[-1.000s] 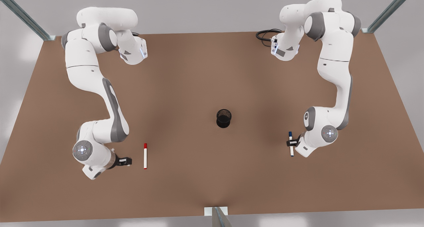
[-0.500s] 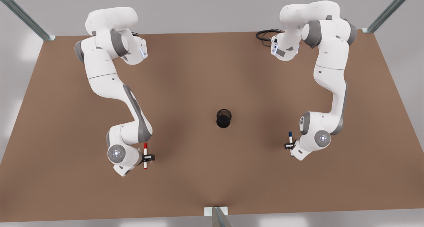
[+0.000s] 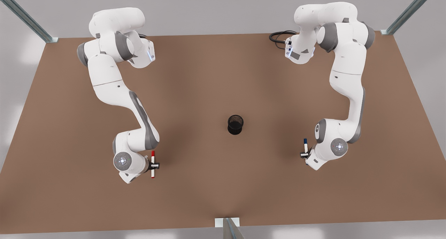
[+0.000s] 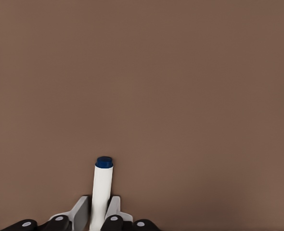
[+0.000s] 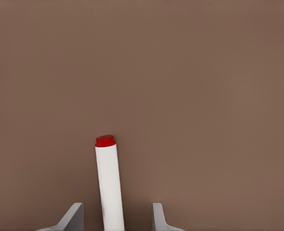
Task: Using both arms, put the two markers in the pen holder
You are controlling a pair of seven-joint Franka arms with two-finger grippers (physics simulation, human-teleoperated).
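The black mesh pen holder [image 3: 235, 124] stands at the table's middle. The blue-capped marker [image 3: 305, 146] lies at the front view's right, and my left gripper [image 3: 304, 154] is shut on its white barrel. In the left wrist view the blue marker [image 4: 101, 190] sits tight between the fingers [image 4: 79, 212]. At the front view's left, my right gripper [image 3: 155, 166] is open and straddles the red-capped marker [image 3: 152, 159]. In the right wrist view the red marker [image 5: 108, 183] lies between the spread fingers [image 5: 73, 215], nearer one of them, touching neither.
The brown table [image 3: 223, 75] spreads wide around the pen holder. A black cable loop [image 3: 278, 37] lies near the far arm base. A metal post [image 3: 230, 226] stands at the front edge.
The right arm swung toward the centre and brought its open gripper over the red marker, then settled. The left arm shifted slightly inward at the blue marker.
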